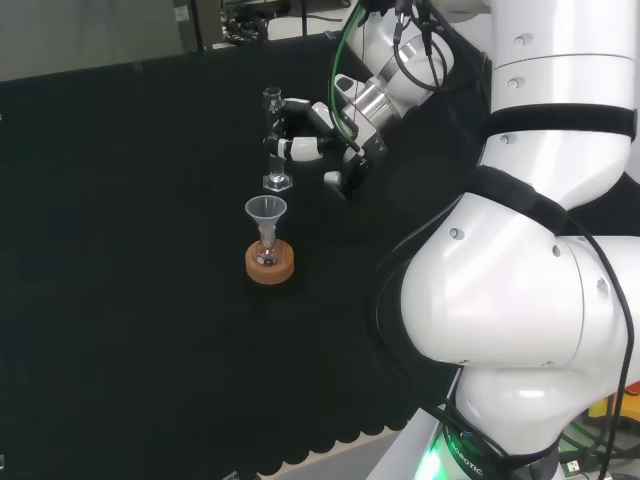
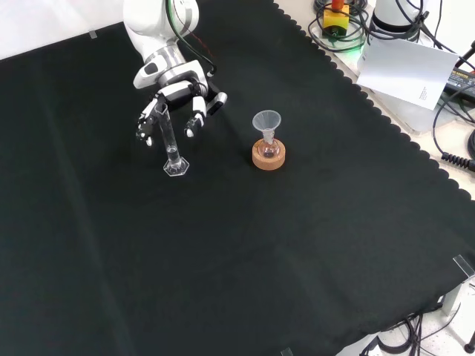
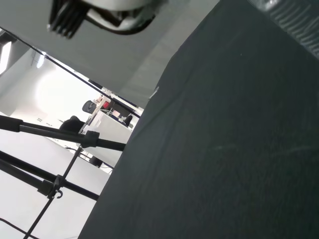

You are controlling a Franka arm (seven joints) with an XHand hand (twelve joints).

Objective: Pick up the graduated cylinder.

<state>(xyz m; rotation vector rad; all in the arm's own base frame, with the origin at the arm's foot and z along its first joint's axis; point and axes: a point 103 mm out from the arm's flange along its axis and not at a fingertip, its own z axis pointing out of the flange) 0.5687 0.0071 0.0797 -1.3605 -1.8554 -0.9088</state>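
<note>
Front view: one graduated cylinder [image 2: 172, 147] stands upright on the tabletop [image 2: 297, 245], its hexagonal foot on the black cloth. One robot hand [image 2: 172, 105] comes in from the top, its fingers bent down around the cylinder's upper part, some on either side of it; whether they touch the glass I cannot tell. To the right, well apart, one small flask [image 2: 268, 149] sits in one cork ring [image 2: 268, 158] with one clear funnel [image 2: 266, 122] in its neck.

Head view places the cylinder [image 1: 274, 140] farther off than the funnel [image 1: 266, 211] and cork ring [image 1: 270, 264], with the robot hand [image 1: 310, 135] reaching in from the right, fingers curled at the cylinder's upper half.

Wrist view looks along the cloth to tripod legs [image 3: 45, 149] beyond its edge.
</note>
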